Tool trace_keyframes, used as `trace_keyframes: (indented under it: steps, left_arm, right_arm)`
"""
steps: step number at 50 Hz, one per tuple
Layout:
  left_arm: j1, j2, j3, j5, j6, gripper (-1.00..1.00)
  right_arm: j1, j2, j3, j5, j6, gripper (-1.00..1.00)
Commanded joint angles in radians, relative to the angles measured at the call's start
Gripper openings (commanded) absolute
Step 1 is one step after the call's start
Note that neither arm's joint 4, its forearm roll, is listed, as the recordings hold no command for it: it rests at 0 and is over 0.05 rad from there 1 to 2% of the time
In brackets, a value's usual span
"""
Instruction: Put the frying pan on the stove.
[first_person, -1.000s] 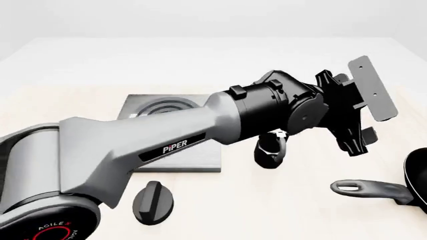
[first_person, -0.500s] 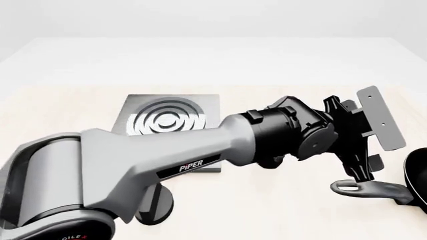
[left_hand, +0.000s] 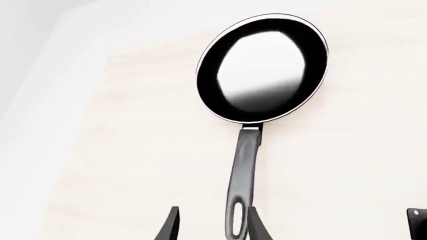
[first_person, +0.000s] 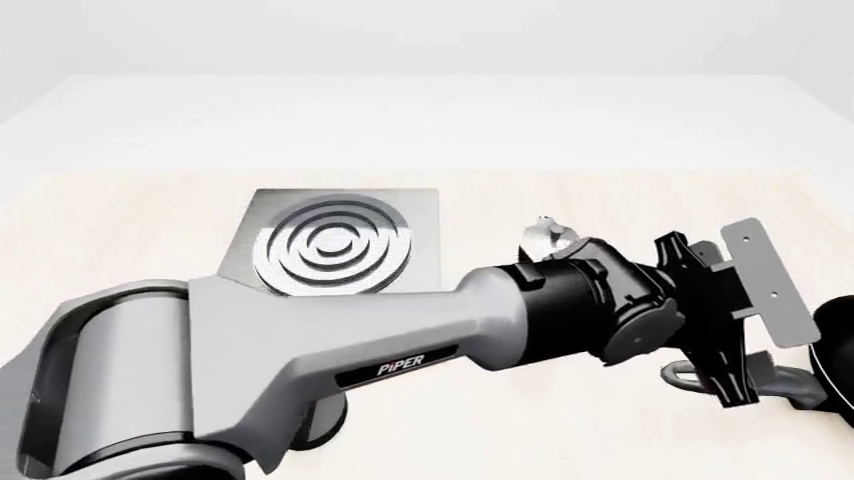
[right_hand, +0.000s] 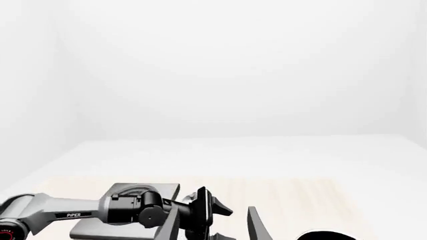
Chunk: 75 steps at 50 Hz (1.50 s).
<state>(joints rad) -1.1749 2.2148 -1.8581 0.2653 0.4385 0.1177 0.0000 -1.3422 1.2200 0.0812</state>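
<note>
Black and glossy inside, the frying pan (left_hand: 261, 67) lies flat on the pale wooden tabletop (left_hand: 133, 150) at the near right of the scene, its long dark grey handle (left_hand: 241, 185) pointing left toward our left arm. In the front view only the pan's rim and the handle's end (first_person: 687, 377) show past the arm. Our left hand (left_hand: 210, 227) hangs just over the handle's holed end with its fingers (left_hand: 170, 227) apart; one finger sits close beside the handle, and we cannot tell whether it touches. The stove (first_person: 340, 243), a grey slab with silver rings, lies well to the left of the pan and farther back. A silver-topped moka pot (first_person: 549, 238) peeks out behind the arm, between stove and pan. Our right hand (right_hand: 213, 227) is raised above the tabletop, fingers apart and holding nothing.
</note>
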Motion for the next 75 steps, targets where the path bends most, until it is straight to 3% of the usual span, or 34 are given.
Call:
trace_keyframes:
  steps: [1,20,75]
  left_arm:
    - [-0.009,0.01,0.015,-0.036,-0.038,1.0]
    - [-0.024,0.033,0.046,-0.071,-0.063,1.0]
    - [-0.001,0.166,-0.003,-0.116,-0.107,1.0]
  right_arm:
    - [-0.011,0.0,0.018,0.0,0.012,1.0]
    - [-0.012,0.0,0.02,0.0,0.017,1.0]
    - [-0.012,0.0,0.029,0.0,0.037,1.0]
